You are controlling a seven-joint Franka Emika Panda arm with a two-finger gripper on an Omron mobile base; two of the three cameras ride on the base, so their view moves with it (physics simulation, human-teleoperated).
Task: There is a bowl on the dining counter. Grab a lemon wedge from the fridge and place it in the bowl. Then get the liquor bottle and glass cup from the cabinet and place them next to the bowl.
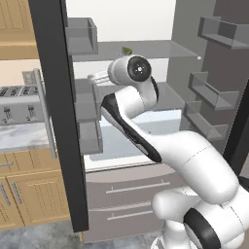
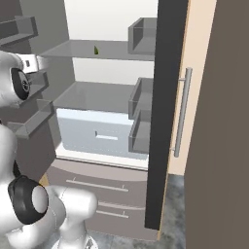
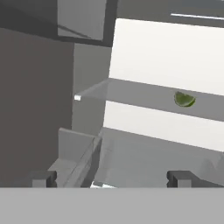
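Lemon wedge (image 3: 184, 99) on the upper glass shelf (image 3: 131, 92) inside the open fridge (image 2: 112, 73), small and green, well apart from the gripper (image 3: 111, 177). Up and to the right of the spread fingertips (image 3: 179, 177) in the hand view, beyond them. Jaws fully wide, holding nothing.

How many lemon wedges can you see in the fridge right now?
1. The lemon wedge lies on the upper glass shelf of the open fridge; more could be hidden in the door bins.
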